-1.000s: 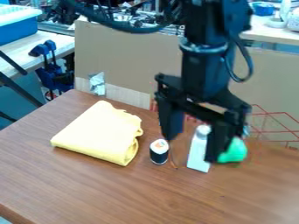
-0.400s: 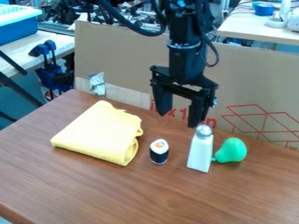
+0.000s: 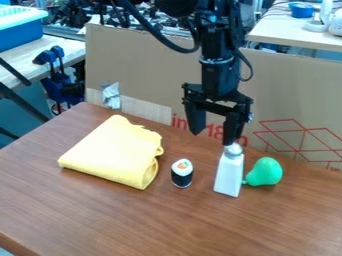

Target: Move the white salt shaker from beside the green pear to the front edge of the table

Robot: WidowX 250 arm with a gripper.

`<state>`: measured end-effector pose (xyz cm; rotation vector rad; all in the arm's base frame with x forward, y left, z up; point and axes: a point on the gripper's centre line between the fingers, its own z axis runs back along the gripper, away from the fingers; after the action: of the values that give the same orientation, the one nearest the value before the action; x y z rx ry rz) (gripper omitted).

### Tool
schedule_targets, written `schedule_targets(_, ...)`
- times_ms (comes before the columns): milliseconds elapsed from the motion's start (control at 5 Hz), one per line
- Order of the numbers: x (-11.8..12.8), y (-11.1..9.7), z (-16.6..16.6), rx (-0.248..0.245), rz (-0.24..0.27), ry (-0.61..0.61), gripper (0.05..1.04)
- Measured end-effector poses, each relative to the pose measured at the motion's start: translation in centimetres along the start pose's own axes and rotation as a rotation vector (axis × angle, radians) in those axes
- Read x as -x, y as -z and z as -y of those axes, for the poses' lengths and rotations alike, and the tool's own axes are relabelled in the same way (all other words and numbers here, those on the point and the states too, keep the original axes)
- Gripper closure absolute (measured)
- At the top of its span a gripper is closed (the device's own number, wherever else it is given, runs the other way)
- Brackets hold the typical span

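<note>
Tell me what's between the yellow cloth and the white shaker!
A toy sushi roll stands between the cloth and the shaker in the camera view.

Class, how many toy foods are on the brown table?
2: the sushi roll between yellow cloth and white bottle, and the green pear on the bottle's other side.

Just below the end effector (image 3: 213, 139), on the camera's right, the upright white shaker bottle (image 3: 229, 172) blocks descent; whether they touch cannot be told. The green toy pear (image 3: 265, 171) blocks passage right beside it. Below and slightly camera-left stands the toy sushi roll (image 3: 182, 173), with a bare lane between roll and bottle. Farther left, the folded yellow cloth (image 3: 113, 152) forms a low, broad obstacle. Behind the end effector, a cardboard panel (image 3: 143, 65) walls off passage; toward the camera, bare tabletop (image 3: 167, 220) lies open.
</note>
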<state>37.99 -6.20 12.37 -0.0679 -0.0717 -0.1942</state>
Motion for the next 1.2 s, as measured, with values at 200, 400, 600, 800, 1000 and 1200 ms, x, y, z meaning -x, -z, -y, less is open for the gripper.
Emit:
schedule_targets(200, -0.4, 0.2, 1.0, 0.024, 0.007, 0.005, 0.077)
schedule_targets(400, -0.7, 0.3, 1.9, 0.029, 0.010, 0.030, 0.077)
schedule_targets(600, -0.5, 1.3, 2.0, 0.014, -0.038, 0.018, 0.077)
schedule_targets(800, -0.8, 1.8, 1.9, -0.027, -0.071, 0.017, 0.077)
schedule_targets(1000, -0.8, 2.3, 1.8, -0.044, -0.101, 0.007, 0.077)
schedule_targets(1200, -0.8, 3.3, 1.3, -0.044, -0.122, -0.005, 0.115)
